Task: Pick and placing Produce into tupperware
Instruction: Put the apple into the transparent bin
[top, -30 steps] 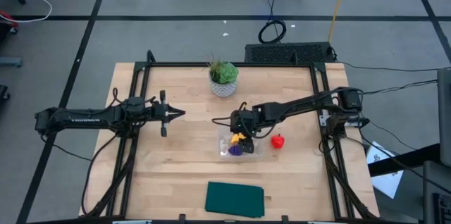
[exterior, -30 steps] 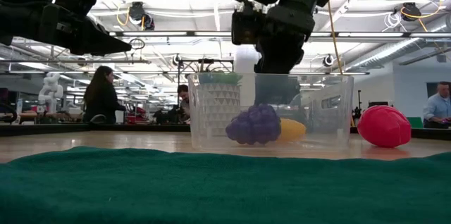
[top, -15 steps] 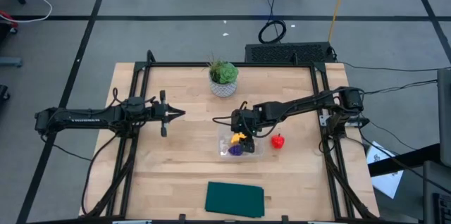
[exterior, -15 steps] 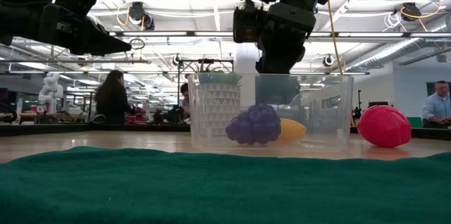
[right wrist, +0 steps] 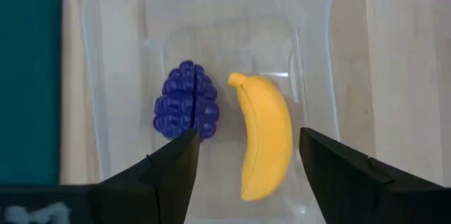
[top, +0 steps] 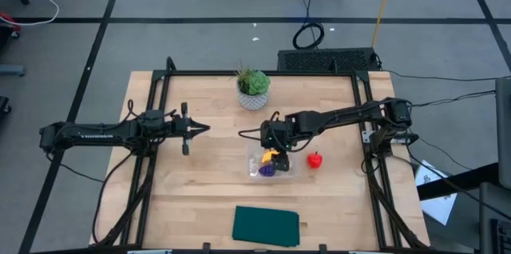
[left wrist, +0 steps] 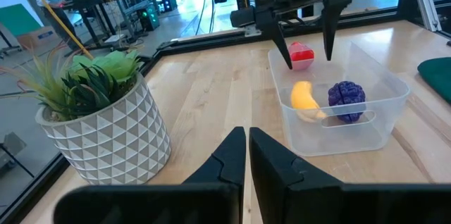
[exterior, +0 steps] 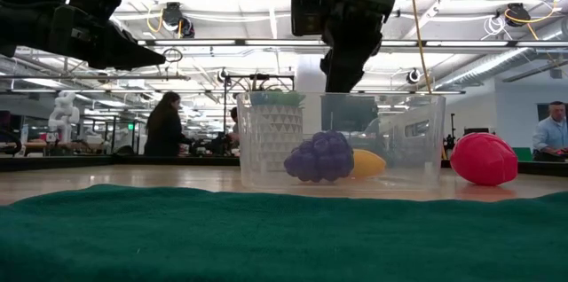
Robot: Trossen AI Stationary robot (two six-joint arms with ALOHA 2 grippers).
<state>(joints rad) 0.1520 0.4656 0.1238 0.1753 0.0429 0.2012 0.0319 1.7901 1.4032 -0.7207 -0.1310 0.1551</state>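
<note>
The clear tupperware stands on the table's middle. Inside it lie the yellow banana and the dark purple item, each resting on the container's floor. The red fruit lies on the table to the right of the container; it also shows in the low view. My right gripper is open and empty above the container's far end, fingers pointing down. My left gripper is shut and empty over the table's left part.
A green plant in a white pot stands at the far middle of the table. A dark green cloth lies near the front edge. People move in the room beyond the table.
My right gripper has risen a little above the tupperware, staying open and empty. The banana and the purple item lie still in the container.
</note>
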